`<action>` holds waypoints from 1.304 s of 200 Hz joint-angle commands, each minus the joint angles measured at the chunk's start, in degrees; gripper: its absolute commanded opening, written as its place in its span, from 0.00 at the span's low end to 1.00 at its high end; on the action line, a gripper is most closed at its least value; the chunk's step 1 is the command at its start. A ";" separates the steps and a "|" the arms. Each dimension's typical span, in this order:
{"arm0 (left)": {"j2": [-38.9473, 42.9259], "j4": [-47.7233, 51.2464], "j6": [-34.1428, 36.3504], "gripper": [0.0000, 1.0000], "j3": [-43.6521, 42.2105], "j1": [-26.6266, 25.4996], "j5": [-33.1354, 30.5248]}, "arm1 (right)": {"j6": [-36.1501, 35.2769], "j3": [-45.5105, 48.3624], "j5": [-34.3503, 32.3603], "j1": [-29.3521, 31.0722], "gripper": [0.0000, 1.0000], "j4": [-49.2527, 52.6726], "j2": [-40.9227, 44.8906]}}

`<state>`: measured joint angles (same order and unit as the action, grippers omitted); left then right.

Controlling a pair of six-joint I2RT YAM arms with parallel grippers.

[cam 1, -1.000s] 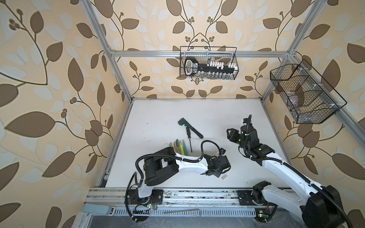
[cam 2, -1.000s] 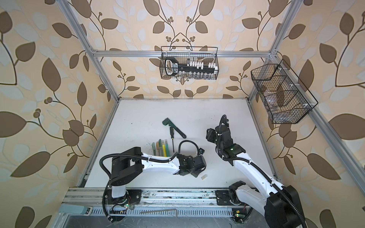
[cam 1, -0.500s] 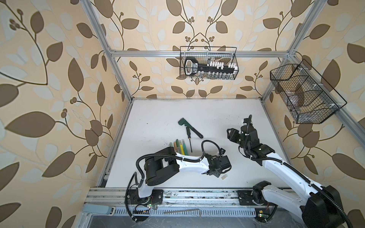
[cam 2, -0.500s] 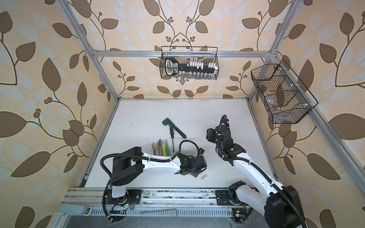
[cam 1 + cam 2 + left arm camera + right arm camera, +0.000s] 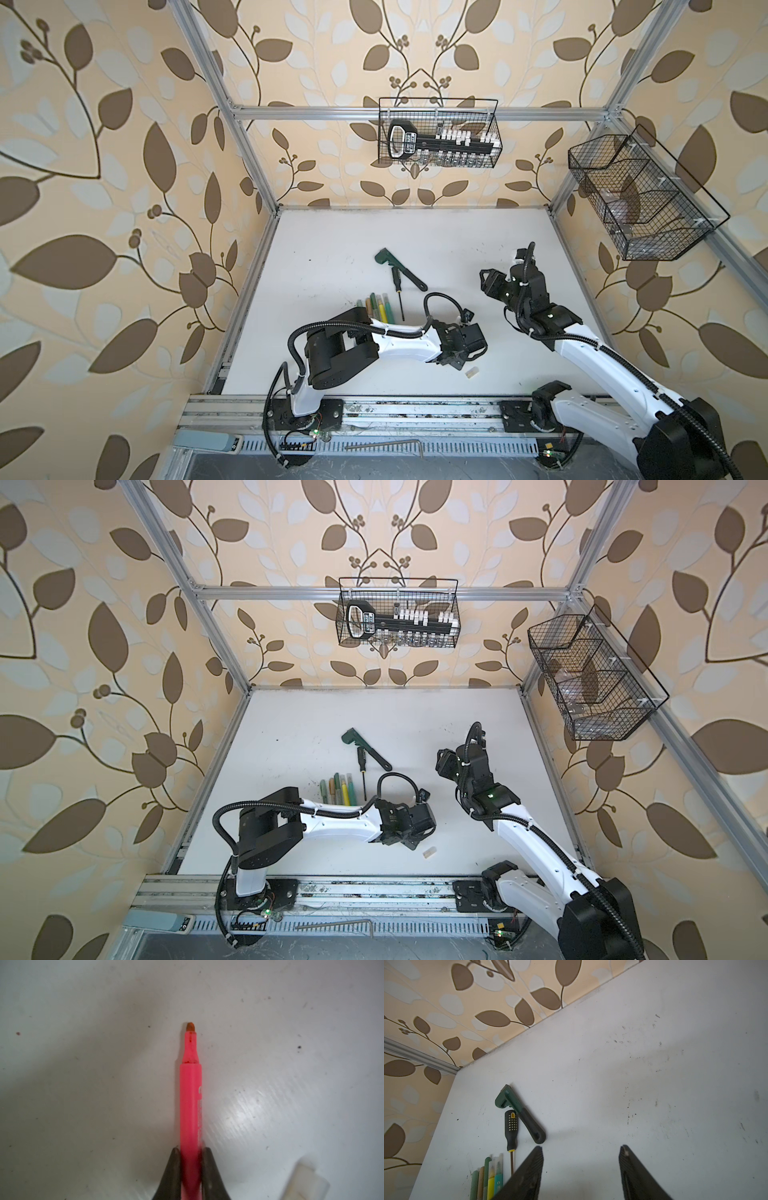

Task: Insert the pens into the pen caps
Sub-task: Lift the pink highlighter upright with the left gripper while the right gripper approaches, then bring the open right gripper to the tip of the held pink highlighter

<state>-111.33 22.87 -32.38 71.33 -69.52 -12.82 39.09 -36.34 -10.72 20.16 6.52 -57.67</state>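
Observation:
My left gripper point(image 5: 190, 1150) is shut on the barrel of the neon pink pen point(image 5: 190, 1105), whose bare tip points away over the white table. A pale translucent pen cap point(image 5: 307, 1184) lies loose close beside it, and it shows in both top views point(image 5: 471, 372) point(image 5: 429, 852) just off the left gripper point(image 5: 455, 363). Several other pens point(image 5: 376, 307) point(image 5: 488, 1176) lie side by side in a row with caps on them. My right gripper point(image 5: 581, 1149) is open and empty, raised over the table's right side point(image 5: 488, 282).
A dark green wrench point(image 5: 399, 270) and a black-handled screwdriver point(image 5: 398, 291) lie just behind the pen row. Wire baskets hang on the back wall point(image 5: 438, 133) and the right wall point(image 5: 640, 199). A hex key point(image 5: 382, 445) rests on the front rail.

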 commanded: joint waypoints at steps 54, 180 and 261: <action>26.60 5.03 -1.34 0.00 -3.15 14.66 -0.55 | 0.86 1.18 -0.15 -0.82 0.55 -0.84 2.12; 45.98 -39.87 18.39 0.00 -34.40 16.08 -7.07 | -4.74 3.20 4.68 18.31 0.67 -16.85 2.82; 40.56 -41.24 19.92 0.00 -32.23 15.56 6.01 | -4.53 2.95 8.64 22.03 0.69 -21.90 -2.58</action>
<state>-70.13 -15.25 -13.85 36.60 -53.65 -11.62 34.85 -34.13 -3.84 41.89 -12.97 -58.96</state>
